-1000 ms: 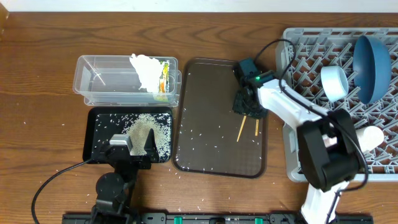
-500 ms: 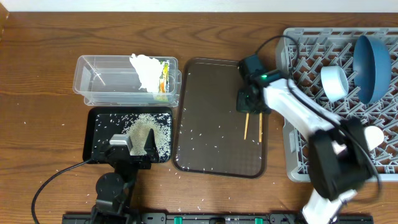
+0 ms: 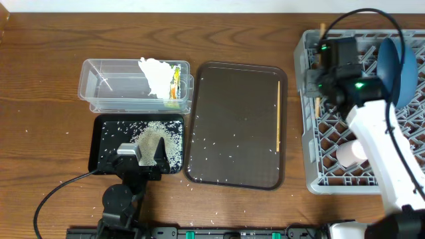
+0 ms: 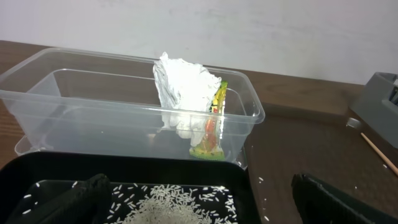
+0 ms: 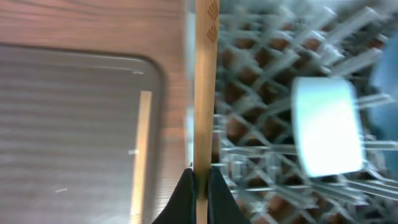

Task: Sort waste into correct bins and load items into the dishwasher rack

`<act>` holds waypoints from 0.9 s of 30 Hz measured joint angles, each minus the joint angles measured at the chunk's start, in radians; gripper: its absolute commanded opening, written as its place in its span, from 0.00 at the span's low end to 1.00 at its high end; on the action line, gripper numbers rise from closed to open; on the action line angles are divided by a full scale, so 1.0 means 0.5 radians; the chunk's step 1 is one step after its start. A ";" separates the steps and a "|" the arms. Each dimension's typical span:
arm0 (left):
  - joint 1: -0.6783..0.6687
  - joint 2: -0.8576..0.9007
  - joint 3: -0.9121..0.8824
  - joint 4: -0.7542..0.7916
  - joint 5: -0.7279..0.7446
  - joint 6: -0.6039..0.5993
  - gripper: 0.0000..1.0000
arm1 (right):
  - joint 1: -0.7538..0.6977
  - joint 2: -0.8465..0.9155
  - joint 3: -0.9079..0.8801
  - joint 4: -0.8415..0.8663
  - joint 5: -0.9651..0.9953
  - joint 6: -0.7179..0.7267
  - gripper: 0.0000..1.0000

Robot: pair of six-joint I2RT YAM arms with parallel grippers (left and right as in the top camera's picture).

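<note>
My right gripper [image 3: 318, 89] is shut on a wooden chopstick [image 5: 206, 93] and holds it over the left edge of the light-grey dishwasher rack [image 3: 345, 188]. The second chopstick [image 3: 277, 113] lies along the right side of the brown tray [image 3: 232, 79]; it also shows in the right wrist view [image 5: 142, 155]. The rack holds the blue bowl [image 3: 400, 63], a white cup [image 5: 326, 124] and a pale cup [image 3: 350, 154]. My left gripper [image 4: 205, 202] is open and empty over the black tray [image 3: 106, 126] of rice [image 3: 159, 139]. The tissue [image 4: 183, 93] and wrapper [image 4: 211, 127] sit in the clear tub [image 3: 106, 86].
Loose rice grains are scattered on the brown tray [image 3: 219, 143] and on the table around the black tray. My right arm crosses over the rack and hides part of it. The table's back edge is near the tub and the rack.
My right gripper has lifted one chopstick off the brown tray and carried it right and back to the rack's left edge. The other chopstick now lies by the tray's right rim. The left arm is still.
</note>
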 measured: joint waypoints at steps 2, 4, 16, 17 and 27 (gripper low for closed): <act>0.000 -0.001 0.000 0.000 0.000 0.000 0.95 | -0.097 0.076 0.000 -0.001 -0.033 -0.052 0.01; 0.000 0.000 0.000 0.000 0.000 0.000 0.95 | -0.149 0.150 0.000 0.003 -0.047 -0.079 0.02; 0.000 -0.001 0.000 0.000 0.000 0.000 0.95 | -0.027 0.328 -0.005 -0.149 -0.169 -0.116 0.47; 0.000 0.000 0.000 0.000 0.000 0.000 0.95 | 0.032 0.298 -0.005 -0.163 -0.194 -0.076 0.50; 0.000 -0.001 0.000 0.000 0.000 0.000 0.95 | 0.583 0.233 -0.005 -0.202 -0.163 0.334 0.56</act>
